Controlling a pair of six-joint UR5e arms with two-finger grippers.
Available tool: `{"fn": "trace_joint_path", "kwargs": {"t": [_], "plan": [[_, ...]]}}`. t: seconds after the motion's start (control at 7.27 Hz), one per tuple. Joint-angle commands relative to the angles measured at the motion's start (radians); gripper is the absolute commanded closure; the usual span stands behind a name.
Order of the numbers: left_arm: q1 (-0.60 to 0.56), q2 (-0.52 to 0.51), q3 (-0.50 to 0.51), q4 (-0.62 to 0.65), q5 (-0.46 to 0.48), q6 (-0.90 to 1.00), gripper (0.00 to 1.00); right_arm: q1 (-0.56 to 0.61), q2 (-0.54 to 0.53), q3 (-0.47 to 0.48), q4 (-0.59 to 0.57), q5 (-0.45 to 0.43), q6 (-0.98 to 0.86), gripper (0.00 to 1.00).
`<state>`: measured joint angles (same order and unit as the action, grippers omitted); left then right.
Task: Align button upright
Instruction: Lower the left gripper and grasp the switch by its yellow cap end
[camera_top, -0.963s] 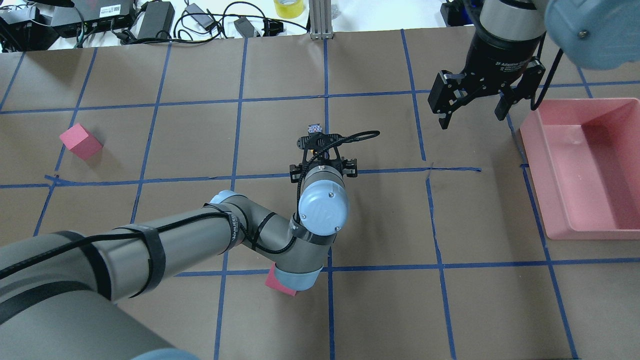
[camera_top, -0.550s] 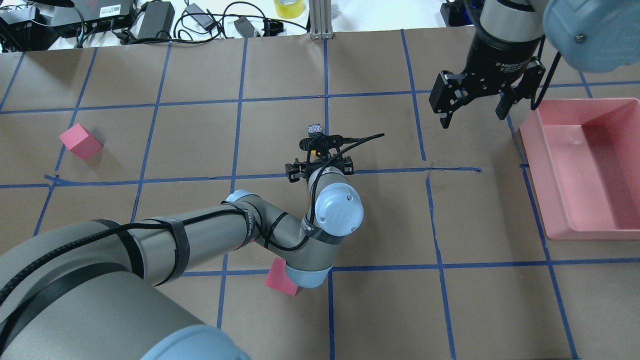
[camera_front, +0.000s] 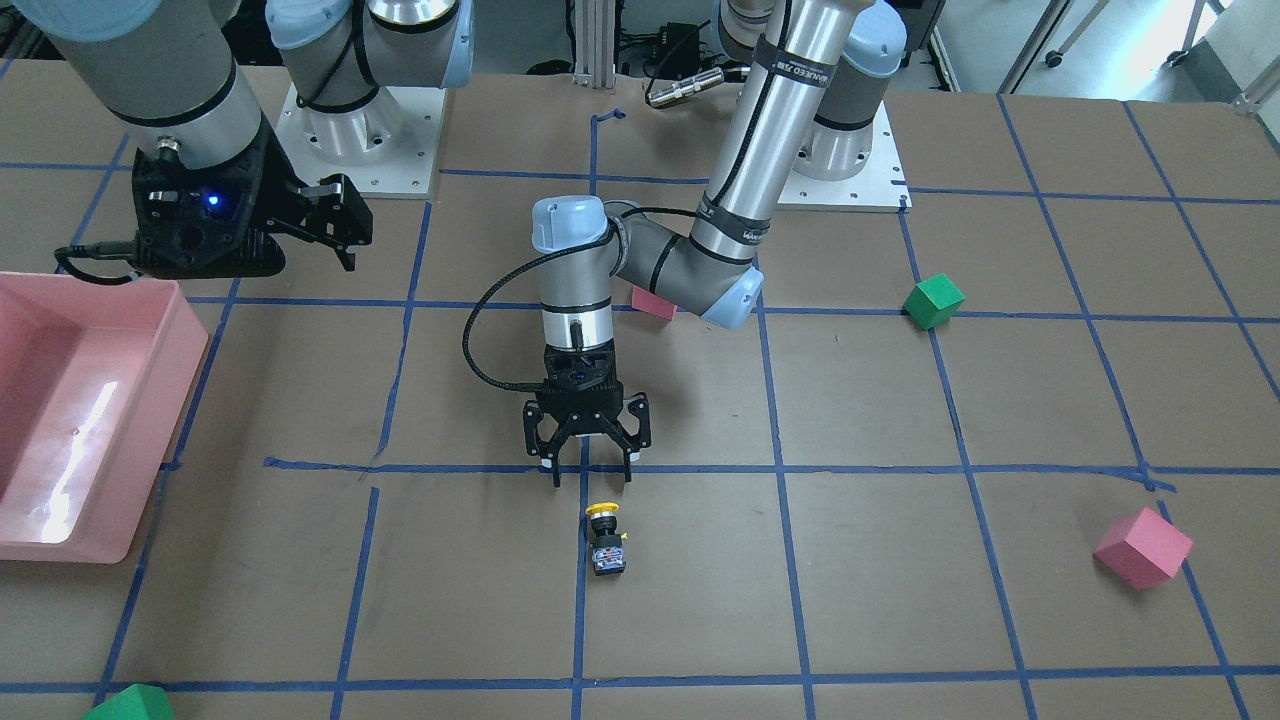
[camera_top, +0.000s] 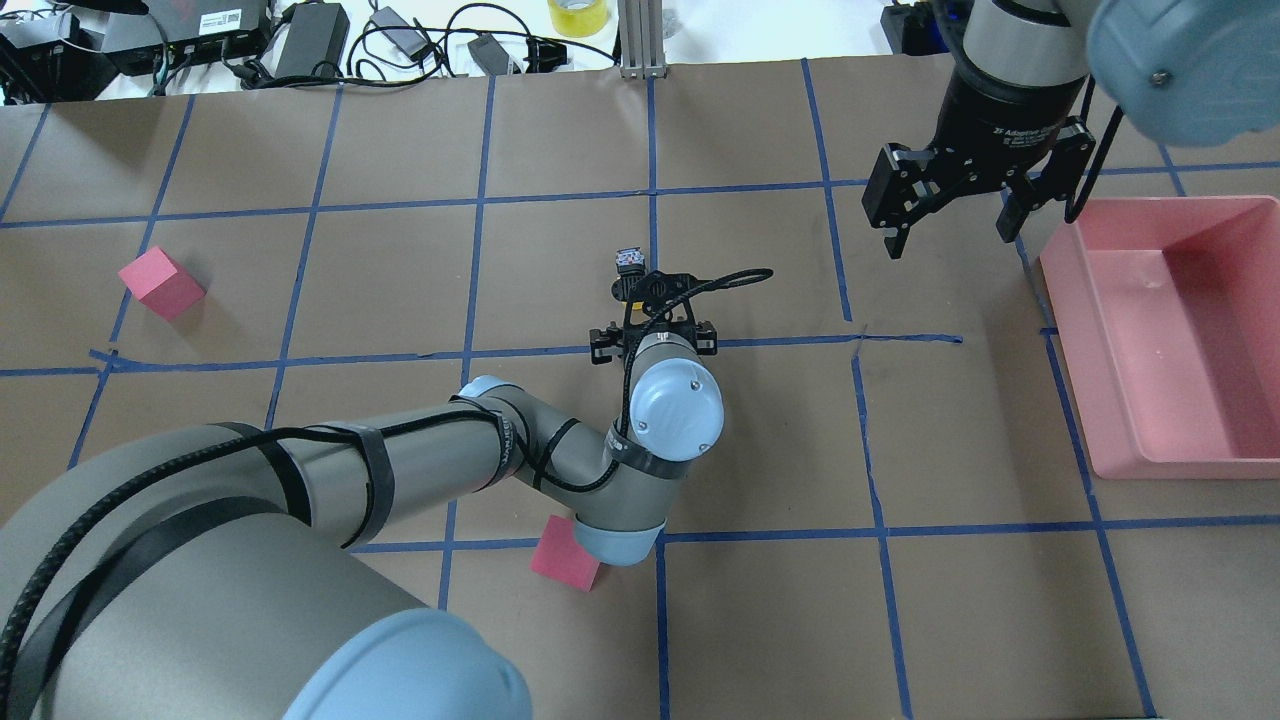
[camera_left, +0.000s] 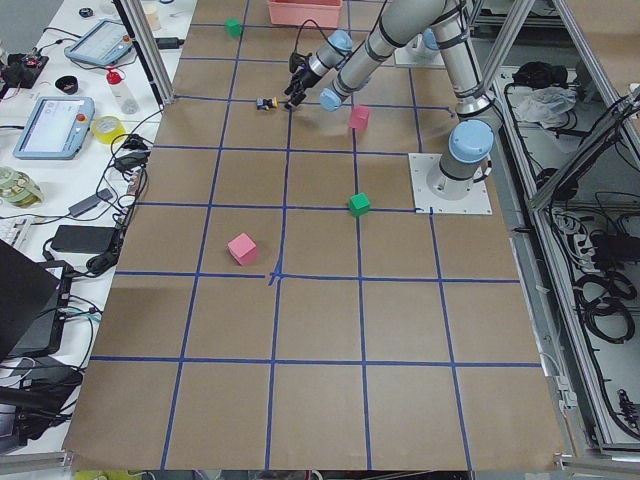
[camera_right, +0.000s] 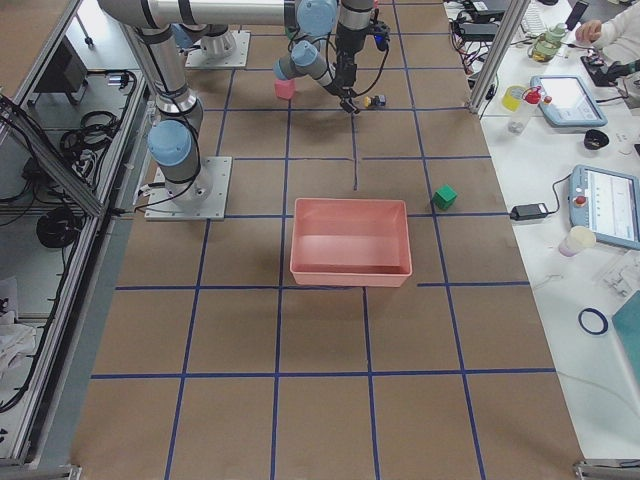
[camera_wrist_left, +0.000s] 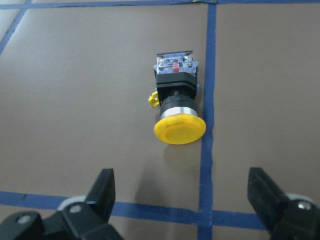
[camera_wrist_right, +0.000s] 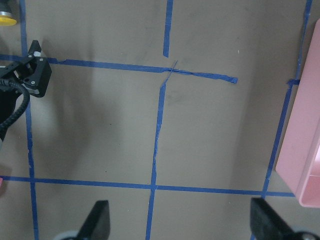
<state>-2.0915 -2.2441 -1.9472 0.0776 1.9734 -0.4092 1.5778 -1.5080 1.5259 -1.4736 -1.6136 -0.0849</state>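
Observation:
The button (camera_wrist_left: 177, 105) lies on its side on the brown paper beside a blue tape line, its yellow cap pointing toward the robot and its black-and-silver base away. It also shows in the front view (camera_front: 606, 540), and partly behind the wrist camera mount in the overhead view (camera_top: 630, 262). My left gripper (camera_front: 591, 478) is open and empty, pointing down just on the robot's side of the cap and not touching it; its fingers (camera_wrist_left: 102, 190) frame the bottom of the wrist view. My right gripper (camera_top: 950, 240) is open and empty, held high beside the bin.
A pink bin (camera_top: 1060, 270) stands at the right edge. One pink cube (camera_top: 160, 283) sits far left and another (camera_top: 565, 565) lies under the left elbow. A green cube (camera_front: 933, 301) lies on the left arm's side. Cables and power bricks line the far edge.
The left wrist has lowered slightly, with the gripper still open by the button. The right gripper has hardly moved. The button has not moved.

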Motion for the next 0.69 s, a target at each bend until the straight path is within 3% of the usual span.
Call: {"fn": "trace_joint_path", "kwargs": {"t": [0.0,0.55], "plan": [[0.054,-0.003,0.005,0.002,-0.051,0.05,0.12,0.001,0.0,0.0,-0.001,0.008,-0.002,0.0],[0.061,-0.015,0.024,0.008,-0.07,0.052,0.23,0.001,0.002,0.0,-0.001,0.009,0.001,0.0]]}}
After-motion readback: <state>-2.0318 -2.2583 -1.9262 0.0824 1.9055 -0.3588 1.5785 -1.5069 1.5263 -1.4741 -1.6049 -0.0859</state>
